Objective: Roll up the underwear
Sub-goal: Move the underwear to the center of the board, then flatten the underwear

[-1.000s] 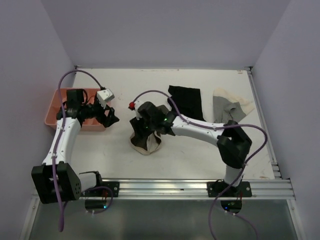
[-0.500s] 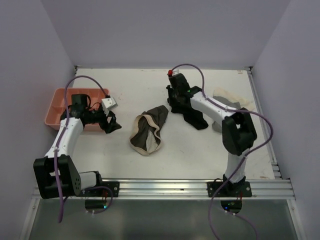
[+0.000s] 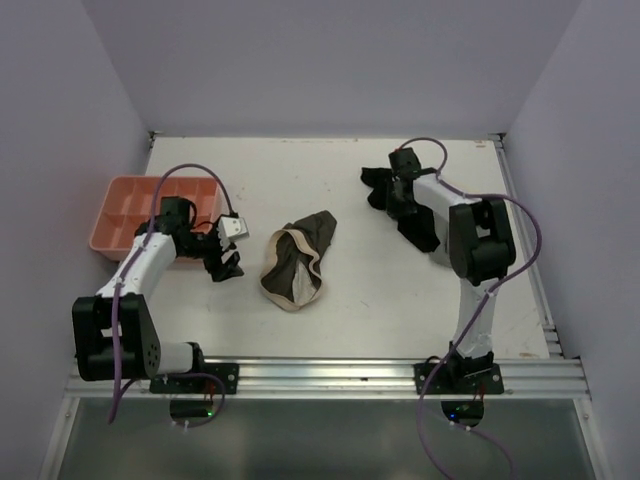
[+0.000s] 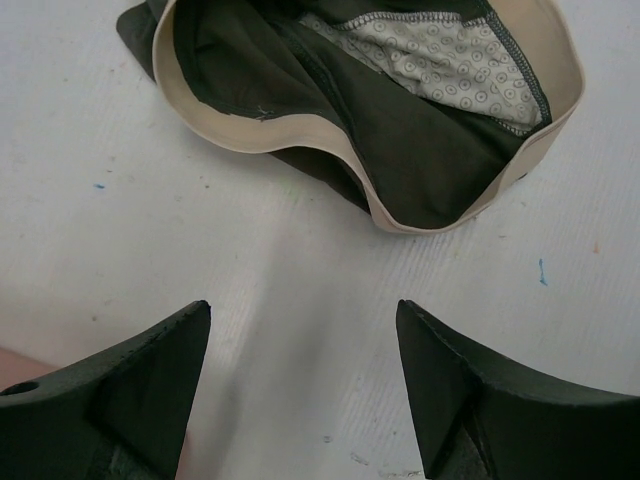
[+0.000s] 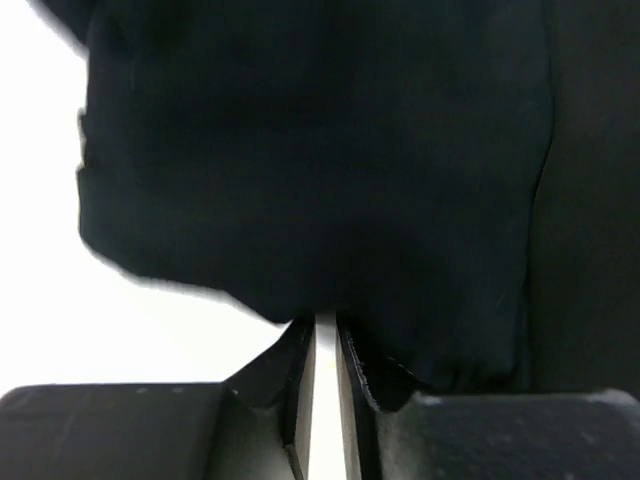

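**Top view.** The underwear (image 3: 295,262) lies loose at the middle of the bench (image 3: 280,170). It is a crumpled dark brown pouch rimmed by a pale beige waistband (image 3: 287,299), with its open end toward the near edge. My left end effector (image 3: 226,262) sits low just to its left, apart from it, and the pink tray (image 3: 125,215) lies further left. My right arm reaches to the far right of the bench, where the right end effector (image 3: 398,190) meets a black garment (image 3: 418,228), well apart from the underwear. The jaw gaps are too small to read from here.

**Left wrist view.** Only this view settles the left end effector: it is released. Its two dark fingers (image 4: 130,390) are spread wide with bare bench between them and hold nothing. The underwear fills the upper part of the view, ahead of the fingertips and not touching them. The waistband runs as a broad beige loop around the opening. Inside, brown cloth folds over itself, and there is a pale lining (image 4: 440,70) printed with small rings and edged in dark stitching. That lining shows only as a pale patch from above.

**Right wrist view.** The black garment nearly fills this view. It shows what the top view cannot: my right end effector is nearly shut at an edge of that garment, not gripping it. The jaws are almost together, with a thin white sliver between them.
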Controlling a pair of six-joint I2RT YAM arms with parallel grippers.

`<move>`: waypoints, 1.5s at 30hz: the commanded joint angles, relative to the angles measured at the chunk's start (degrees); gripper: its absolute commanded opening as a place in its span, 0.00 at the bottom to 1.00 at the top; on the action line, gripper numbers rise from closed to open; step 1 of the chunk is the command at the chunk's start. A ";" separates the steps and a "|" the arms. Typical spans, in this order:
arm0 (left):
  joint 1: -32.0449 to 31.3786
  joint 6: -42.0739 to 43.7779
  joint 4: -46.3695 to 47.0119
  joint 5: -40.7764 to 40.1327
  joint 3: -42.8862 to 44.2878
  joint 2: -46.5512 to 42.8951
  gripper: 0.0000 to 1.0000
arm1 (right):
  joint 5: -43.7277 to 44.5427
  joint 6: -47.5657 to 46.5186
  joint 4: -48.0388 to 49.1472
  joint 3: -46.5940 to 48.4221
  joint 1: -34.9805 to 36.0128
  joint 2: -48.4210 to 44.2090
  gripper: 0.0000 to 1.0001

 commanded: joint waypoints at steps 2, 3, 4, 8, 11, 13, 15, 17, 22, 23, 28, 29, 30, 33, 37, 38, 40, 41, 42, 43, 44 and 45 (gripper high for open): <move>-1.92 1.81 1.93 -0.86 -0.19 1.86 0.78 | -7.76 -2.33 0.68 -4.48 1.32 -12.56 0.22; -2.53 0.85 2.46 -0.77 -0.10 2.47 0.79 | -9.42 -2.86 1.31 -5.10 2.72 -14.34 0.24; -2.80 0.49 2.64 -0.25 -0.19 2.74 0.79 | -11.35 -3.73 2.27 -6.41 6.13 -15.84 0.29; -3.33 0.49 4.39 -0.42 -1.59 2.83 0.80 | -21.79 -13.46 4.30 -7.04 14.06 -19.46 0.37; -3.33 1.10 4.49 -0.86 -1.77 3.01 0.80 | -23.76 -22.15 7.72 -10.37 18.63 -20.07 0.40; -3.33 1.19 4.14 -0.33 -1.34 3.01 0.80 | -23.24 -25.35 7.47 -10.64 20.92 -18.94 0.42; -3.33 1.54 3.70 0.28 -1.07 3.01 0.80 | -22.71 -29.13 8.78 -10.99 21.63 -18.06 0.47; -3.33 1.72 3.26 1.07 -0.98 3.10 0.80 | -22.97 -32.98 9.31 -11.17 22.42 -16.91 0.51; -3.33 3.21 2.11 1.78 -0.89 3.01 0.81 | -25.61 -38.89 8.87 -12.31 23.48 -16.03 0.64; -3.33 3.56 1.94 1.78 -1.07 3.10 0.81 | -25.61 -40.29 9.92 -13.01 23.65 -16.47 0.65; -3.33 3.92 2.02 2.13 -1.07 3.80 0.81 | -26.05 -44.25 12.47 -16.97 24.97 -17.79 0.65; -3.24 4.00 1.76 2.30 -0.90 4.23 0.81 | -25.88 -45.65 12.65 -17.23 25.15 -17.88 0.64; -3.33 4.00 1.67 2.48 -0.63 4.41 0.81 | -25.53 -46.36 12.74 -17.67 25.85 -17.88 0.64; -3.33 3.92 1.59 2.92 -0.19 4.85 0.81 | -24.47 -48.83 13.53 -18.38 27.43 -17.70 0.63; -3.33 3.83 1.50 3.27 0.07 5.21 0.81 | -23.41 -50.67 14.06 -17.50 28.58 -16.30 0.63; -3.24 3.83 1.50 3.36 -0.01 5.38 0.81 | -23.33 -50.94 13.97 -16.89 28.75 -15.95 0.63; -3.33 4.00 1.50 3.10 -0.19 5.38 0.81 | -23.24 -51.46 13.62 -16.27 29.37 -14.81 0.63; -3.33 4.27 1.50 3.01 -0.19 5.47 0.81 | -23.06 -51.90 13.44 -16.10 29.45 -14.54 0.62; -3.33 4.44 1.50 2.66 -0.45 5.47 0.81 | -23.15 -51.99 13.35 -15.57 29.54 -14.02 0.61; -3.33 4.36 1.58 2.57 -0.54 5.47 0.81 | -23.32 -52.26 13.01 -15.31 29.72 -13.84 0.59; -3.24 4.18 2.02 2.39 -0.72 5.56 0.81 | -23.50 -52.35 12.92 -15.13 29.63 -13.57 0.51; -3.33 4.01 2.37 2.22 -0.89 5.47 0.81 | -23.76 -52.52 12.65 -14.69 29.72 -13.48 0.42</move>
